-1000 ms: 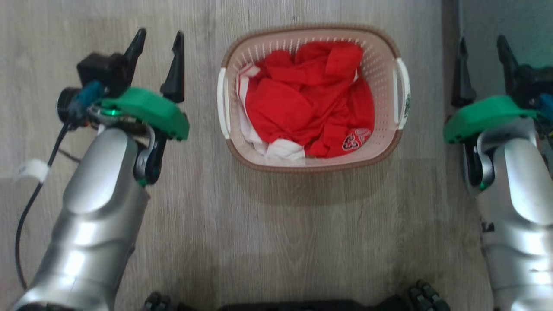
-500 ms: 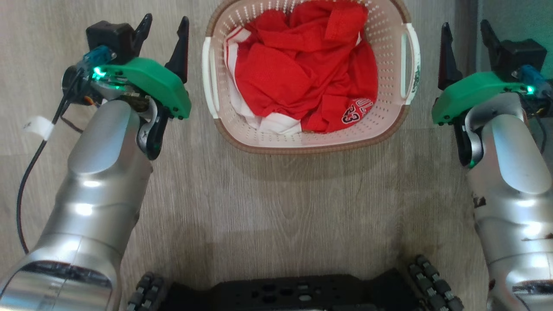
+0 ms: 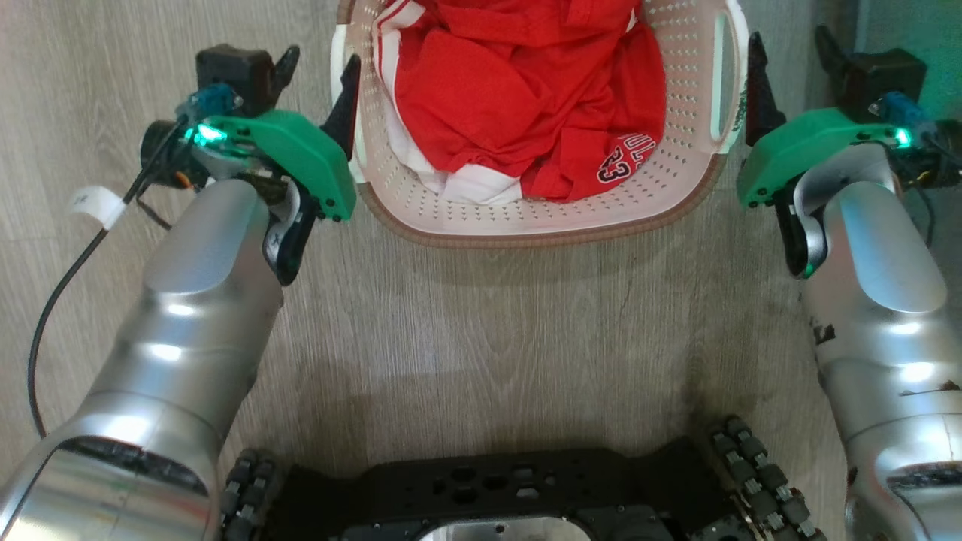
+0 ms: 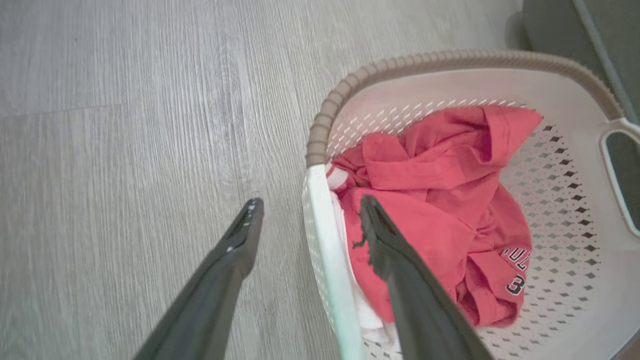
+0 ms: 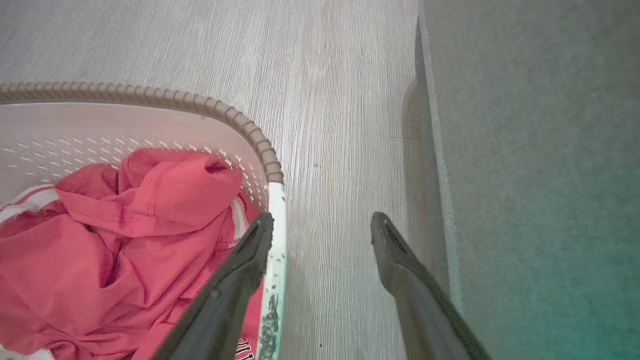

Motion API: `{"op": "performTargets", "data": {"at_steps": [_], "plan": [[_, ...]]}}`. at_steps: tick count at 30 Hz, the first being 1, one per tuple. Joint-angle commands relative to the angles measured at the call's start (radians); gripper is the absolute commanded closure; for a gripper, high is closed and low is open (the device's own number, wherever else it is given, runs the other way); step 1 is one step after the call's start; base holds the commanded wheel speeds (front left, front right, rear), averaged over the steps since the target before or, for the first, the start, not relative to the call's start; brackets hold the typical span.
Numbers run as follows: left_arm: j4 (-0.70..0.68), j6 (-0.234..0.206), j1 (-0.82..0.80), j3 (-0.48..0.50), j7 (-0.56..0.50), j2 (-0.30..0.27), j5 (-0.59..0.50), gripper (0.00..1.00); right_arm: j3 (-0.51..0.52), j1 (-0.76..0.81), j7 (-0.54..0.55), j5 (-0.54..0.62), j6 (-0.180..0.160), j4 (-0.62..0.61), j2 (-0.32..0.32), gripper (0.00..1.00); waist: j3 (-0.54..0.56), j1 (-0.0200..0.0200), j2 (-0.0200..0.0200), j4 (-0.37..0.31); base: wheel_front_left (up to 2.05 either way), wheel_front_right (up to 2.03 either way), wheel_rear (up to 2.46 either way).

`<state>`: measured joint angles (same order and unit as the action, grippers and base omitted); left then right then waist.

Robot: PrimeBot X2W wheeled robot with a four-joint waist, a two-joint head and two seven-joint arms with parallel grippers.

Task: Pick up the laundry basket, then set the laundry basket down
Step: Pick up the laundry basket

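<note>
Both arms have closed in on the laundry basket (image 3: 541, 216), which sits on the floor (image 3: 481, 323) between them. The left gripper (image 4: 310, 210) now straddles one of its white side handles (image 4: 327, 260); the right gripper is still just outside the other. Both are wide open and hold nothing, so closing in on the handles looks like the next step.

Left gripper (image 3: 321, 64) at 10 o'clock, jaws wide apart, fingers pointing to 12. Right gripper (image 3: 788, 41) at 2 o'clock, likewise spread. Left forearm (image 3: 203, 300) rises from 7, right forearm (image 3: 872, 285) from 5.
</note>
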<state>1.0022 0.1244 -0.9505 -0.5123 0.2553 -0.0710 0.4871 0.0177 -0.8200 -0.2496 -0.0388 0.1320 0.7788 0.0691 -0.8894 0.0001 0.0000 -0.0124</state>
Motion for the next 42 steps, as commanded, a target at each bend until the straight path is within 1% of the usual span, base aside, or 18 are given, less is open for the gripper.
{"op": "performTargets", "data": {"at_steps": [1,9,19,20,21,22,31,42], "plan": [[0.000,0.006,-0.007,0.004,0.006,-0.024,0.013,0.00,-0.022,0.019,-0.012,-0.010,-0.001,-0.006,-0.019,0.00,-0.008,-0.0001,0.0000,0.001,0.00,0.00,0.00],[0.078,0.006,-0.046,-0.095,0.006,-0.026,0.103,0.00,-0.051,-0.010,-0.012,-0.025,-0.001,0.076,-0.019,0.00,-0.042,-0.0001,0.0000,0.003,0.00,0.00,0.00],[0.106,0.006,-0.093,-0.223,-0.030,-0.021,0.236,0.00,-0.083,-0.070,-0.012,-0.045,-0.001,0.188,-0.019,0.00,-0.072,-0.0001,0.0000,0.014,0.00,0.00,0.00],[0.108,0.006,-0.096,-0.233,-0.037,-0.021,0.251,0.00,-0.088,-0.075,-0.012,-0.052,-0.001,0.197,-0.019,0.09,-0.074,-0.0001,0.0000,0.015,0.00,0.00,0.00],[0.106,0.006,-0.098,-0.244,-0.047,-0.021,0.267,0.54,-0.095,-0.081,-0.012,-0.060,-0.001,0.208,-0.019,0.79,-0.075,-0.0001,0.0000,0.016,0.00,0.00,0.00],[0.105,0.006,-0.100,-0.253,-0.057,-0.021,0.286,1.00,-0.098,-0.088,-0.012,-0.064,-0.001,0.215,-0.019,1.00,-0.076,-0.0001,0.0000,0.016,0.00,0.00,0.00],[0.120,0.006,-0.116,-0.324,-0.059,-0.029,0.386,1.00,-0.123,-0.108,-0.012,-0.092,-0.001,0.261,-0.019,1.00,-0.068,-0.0001,0.0000,0.023,0.00,0.00,0.00],[0.125,0.006,-0.118,-0.387,-0.101,-0.032,0.488,1.00,-0.123,-0.116,-0.012,-0.091,-0.001,0.309,-0.019,1.00,-0.008,-0.0001,0.0000,0.025,0.00,0.00,0.00]]}}
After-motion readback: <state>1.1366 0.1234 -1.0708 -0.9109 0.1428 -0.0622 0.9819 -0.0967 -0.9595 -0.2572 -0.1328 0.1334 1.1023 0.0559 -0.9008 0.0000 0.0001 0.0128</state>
